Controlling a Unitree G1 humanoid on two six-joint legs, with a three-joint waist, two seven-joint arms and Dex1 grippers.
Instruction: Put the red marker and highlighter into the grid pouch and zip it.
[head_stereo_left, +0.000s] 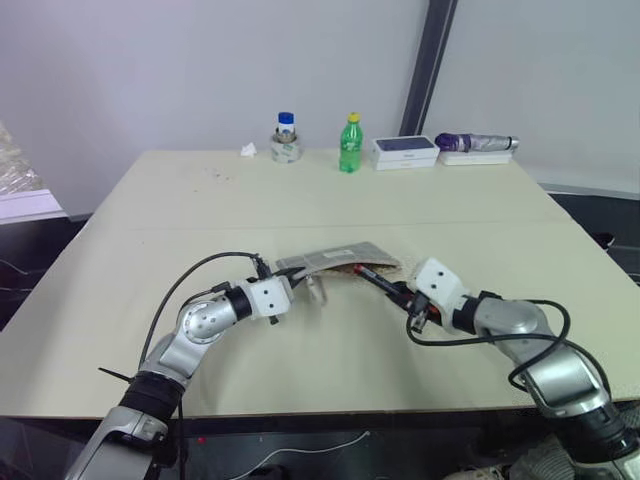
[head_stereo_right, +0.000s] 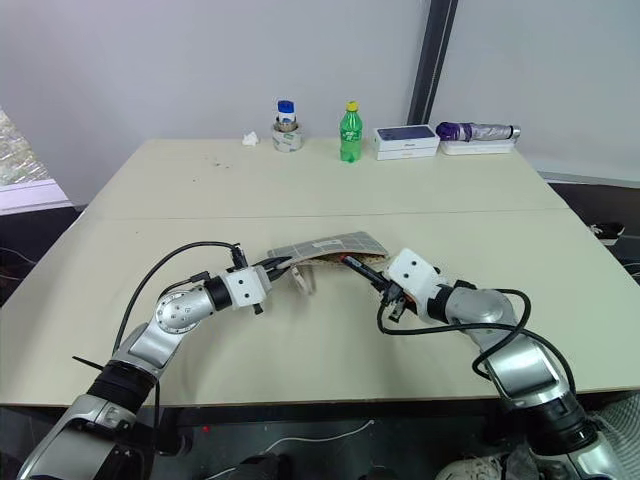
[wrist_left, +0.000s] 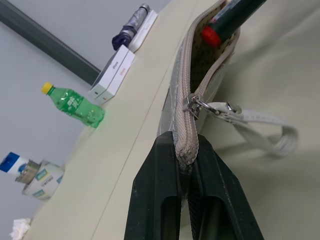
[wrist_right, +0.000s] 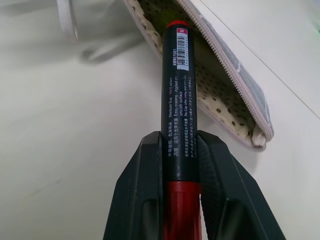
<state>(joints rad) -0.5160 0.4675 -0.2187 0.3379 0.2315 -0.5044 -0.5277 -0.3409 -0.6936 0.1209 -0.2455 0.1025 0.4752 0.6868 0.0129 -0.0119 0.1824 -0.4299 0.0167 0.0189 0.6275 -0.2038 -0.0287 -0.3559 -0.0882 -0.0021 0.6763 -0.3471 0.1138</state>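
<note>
the right gripper (wrist_right: 181, 200) is clamping the marker (wrist_right: 179, 100), aiming its tip into the pouch (head_stereo_left: 338, 259) mouth at ten o'clock. the left gripper (wrist_left: 186, 200) is pinching the zip end, propping it open at table centre.

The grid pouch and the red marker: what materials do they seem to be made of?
The grid pouch looks like woven fabric: it sags softly, with a coil zip, a metal-looking puller and a dotted cloth lining. The red marker looks like smooth hard plastic, its black barrel slightly glossy under fine printed text.
</note>
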